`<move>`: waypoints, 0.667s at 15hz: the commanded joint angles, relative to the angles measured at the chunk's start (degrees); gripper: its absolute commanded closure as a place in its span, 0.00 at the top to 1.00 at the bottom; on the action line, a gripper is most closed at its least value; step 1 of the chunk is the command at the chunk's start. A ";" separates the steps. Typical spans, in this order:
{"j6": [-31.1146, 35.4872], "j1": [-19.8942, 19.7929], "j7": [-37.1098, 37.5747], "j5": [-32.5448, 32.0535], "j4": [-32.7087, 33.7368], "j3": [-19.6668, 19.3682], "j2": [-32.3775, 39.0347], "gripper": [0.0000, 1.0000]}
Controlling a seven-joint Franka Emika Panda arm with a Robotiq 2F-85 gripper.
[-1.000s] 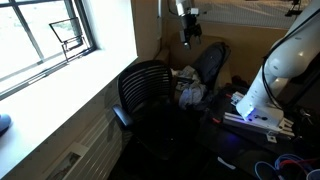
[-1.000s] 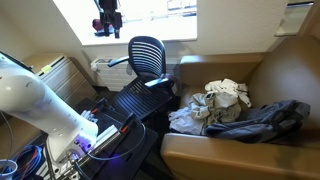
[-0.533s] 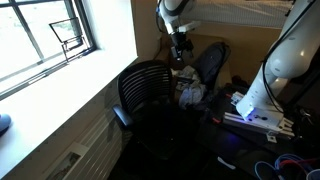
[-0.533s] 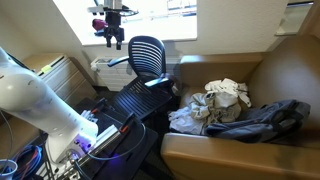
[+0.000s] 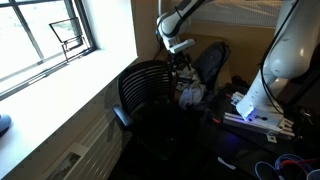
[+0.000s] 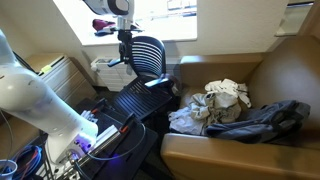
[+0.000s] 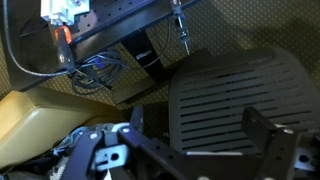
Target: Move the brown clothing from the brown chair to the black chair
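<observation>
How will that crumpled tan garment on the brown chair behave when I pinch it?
Probably floppy: the tan garment lies crumpled in folds, so it should drape and trail from a pinch. Likely light, yet it rests against the dark backpack and a pale cloth, so a neighbour may drag along.

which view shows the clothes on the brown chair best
An exterior view: the clothes pile lies unobstructed on the brown chair. In an exterior view the clothes pile is small, beyond the black chair. Wrist view: not clearly visible.

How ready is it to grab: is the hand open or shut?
Open: in the wrist view the hand has its fingers wide apart, only the black chair showing between them.
</observation>
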 commanded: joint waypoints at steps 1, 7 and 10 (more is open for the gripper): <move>8.28 0.01 7.18 -0.09 -1.14 -3.29 2.62 1.00; 9.66 0.28 10.38 0.16 -0.02 -5.13 5.54 1.00; 17.57 -3.45 12.28 -1.35 -1.67 -10.07 7.37 1.00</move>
